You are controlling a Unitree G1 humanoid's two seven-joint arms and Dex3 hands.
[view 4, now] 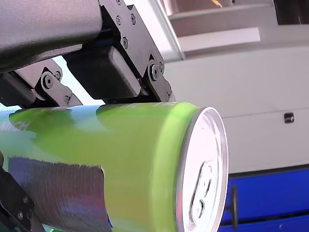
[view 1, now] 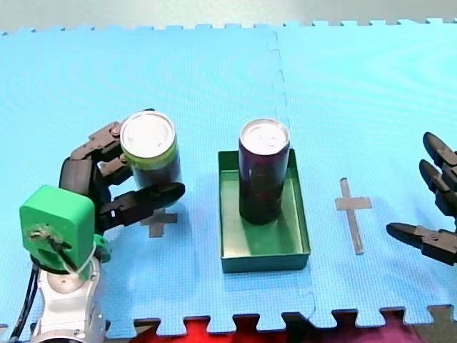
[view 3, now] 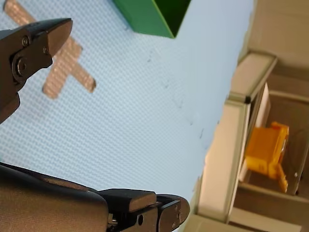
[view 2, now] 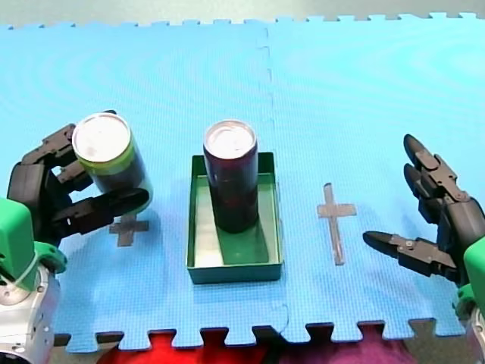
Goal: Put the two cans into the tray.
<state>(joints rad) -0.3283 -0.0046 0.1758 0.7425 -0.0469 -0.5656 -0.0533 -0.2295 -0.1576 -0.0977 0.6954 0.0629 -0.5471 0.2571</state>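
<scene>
A blue foam mat (view 1: 343, 93) covers the bench, jigsaw-edged along the front. At its middle sits a green tray (view 1: 264, 261), and a dark can (view 1: 263, 175) stands upright inside it, toward the far end. Left of the tray and clear of it, the left hand (view 1: 100, 182) clasps a green can (view 1: 151, 153) (leaning a little, silver top up) over a tape cross (view 1: 158, 223). The right hand (view 2: 436, 220), released and holding nothing, hangs at the right, beyond a second tape cross (view 1: 353, 214).

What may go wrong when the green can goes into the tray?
The green can may knock the dark can standing in the tray; only its near end is free. It looks tilted in the left hand, so it may topple on release. The right hand is right of the tray.
</scene>
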